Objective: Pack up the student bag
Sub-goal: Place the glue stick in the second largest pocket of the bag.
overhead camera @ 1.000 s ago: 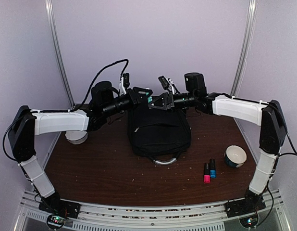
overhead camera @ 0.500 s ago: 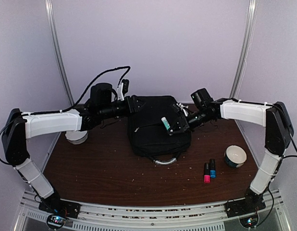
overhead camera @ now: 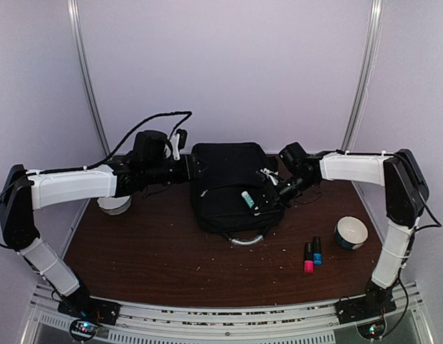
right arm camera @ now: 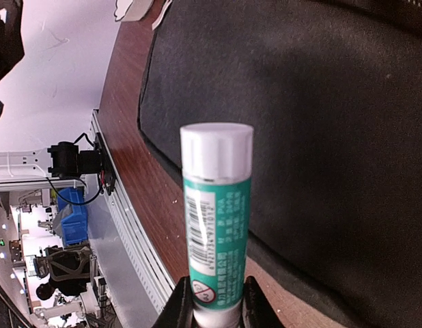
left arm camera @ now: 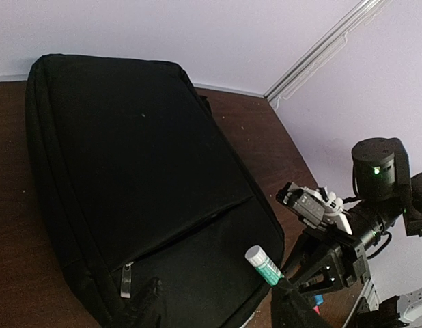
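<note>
The student bag [overhead camera: 232, 183] is a large black backpack lying flat at the table's middle, its grey loop handle [overhead camera: 244, 241] toward me. My right gripper [overhead camera: 259, 201] is shut on a green-and-white glue stick [overhead camera: 246, 199] and holds it over the bag's front right part. In the right wrist view the stick [right arm camera: 216, 219] stands up from the jaws [right arm camera: 216, 311] with the bag [right arm camera: 320, 123] behind. My left gripper [overhead camera: 193, 167] is open and empty at the bag's far left corner. In the left wrist view it [left arm camera: 218, 311] looks over the bag [left arm camera: 129, 171], its zipper pull [left arm camera: 126, 279] and the stick [left arm camera: 263, 265].
A white bowl [overhead camera: 114, 204] sits under the left arm. A blue-rimmed bowl [overhead camera: 350, 231] stands at the right. A pink-capped bottle [overhead camera: 308, 258] and a blue-capped one [overhead camera: 317, 252] stand in front of the bag's right side. Crumbs dot the brown table [overhead camera: 150, 251].
My right gripper has come down and toward me from the bag's far edge, carrying the glue stick over the bag's front right. My left gripper has drawn back to the left.
</note>
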You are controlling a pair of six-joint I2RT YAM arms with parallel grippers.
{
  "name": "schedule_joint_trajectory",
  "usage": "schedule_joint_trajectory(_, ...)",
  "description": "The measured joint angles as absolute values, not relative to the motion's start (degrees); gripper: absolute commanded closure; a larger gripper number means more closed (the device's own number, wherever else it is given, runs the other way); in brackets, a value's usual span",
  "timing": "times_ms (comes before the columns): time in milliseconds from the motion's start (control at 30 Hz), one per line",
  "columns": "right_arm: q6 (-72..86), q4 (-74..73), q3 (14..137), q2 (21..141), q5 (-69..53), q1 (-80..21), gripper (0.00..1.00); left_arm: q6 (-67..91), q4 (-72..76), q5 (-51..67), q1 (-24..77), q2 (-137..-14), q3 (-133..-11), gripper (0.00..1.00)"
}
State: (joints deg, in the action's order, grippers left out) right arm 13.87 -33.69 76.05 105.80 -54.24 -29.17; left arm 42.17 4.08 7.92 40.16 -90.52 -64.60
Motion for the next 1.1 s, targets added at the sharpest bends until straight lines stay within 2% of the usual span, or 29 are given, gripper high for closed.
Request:
schedule_joint_trajectory(467, 14.6, -38.4, 85.6, 113.7, -48.0, -28.1, 0.87, 40.2, -1.3, 7.2, 40.2, -90.3, -64.6, 0.45)
schedule_joint_trajectory(733, 13.6, -42.7, 97.0, 122.0, -45.7, -27.6, 0.86, 39.9, -1.8, 6.6, 40.2, -90.3, -64.6, 0.46)
schedule_joint_trajectory(933, 14.4, -43.4, 99.2, 122.9, -44.9, -27.4, 0.86, 39.9, -3.2, 6.4, 40.2, -90.3, -65.0, 0.46)
schedule_joint_trajectory(1100, 16.7, -43.1, 100.7, 124.0, -45.2, -26.7, 0.80, 39.9, -3.6, 6.4, 40.2, -90.3, -65.2, 0.47)
